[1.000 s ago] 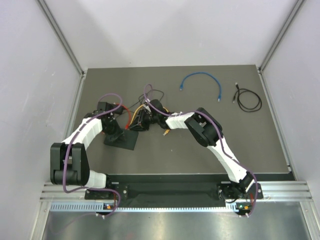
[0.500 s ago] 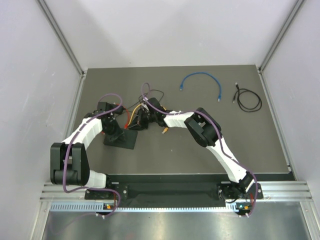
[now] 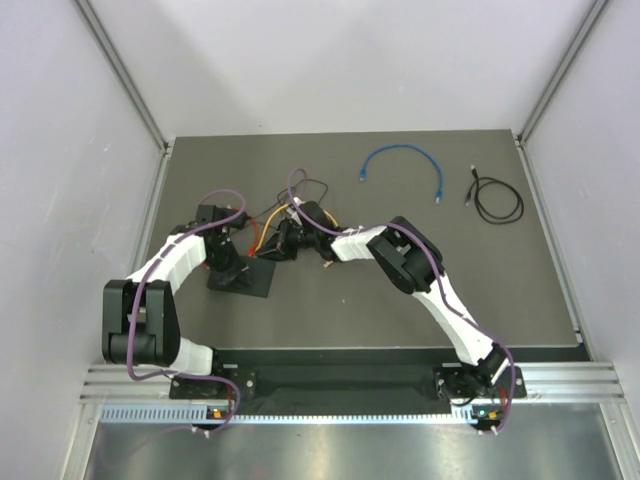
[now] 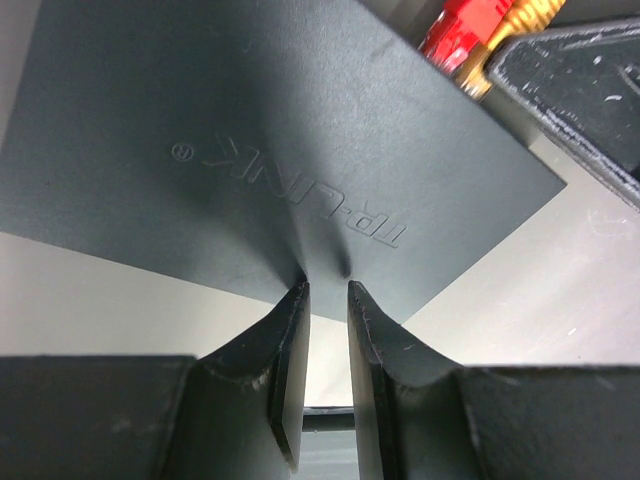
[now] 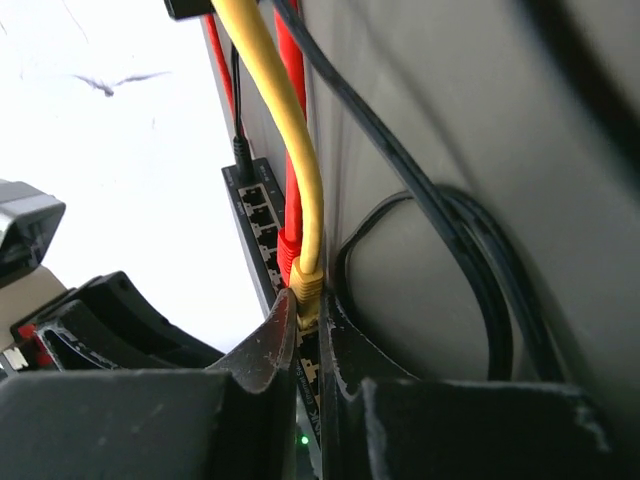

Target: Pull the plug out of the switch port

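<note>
Right wrist view: my right fingers (image 5: 275,345) clench the yellow plug (image 5: 307,285) seated in the switch (image 5: 262,225), at the bench's (image 3: 450,280) 9 o'clock, while my left fingers (image 4: 290,330), slightly parted and empty, pin its top against my pull.

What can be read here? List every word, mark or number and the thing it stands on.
"TP-LINK": embossed on the top of the switch, upside down in the left wrist view.
"®": tiny circled mark beside that brand.
No readable text on the yellow plug, the ports or in the top view.
</note>
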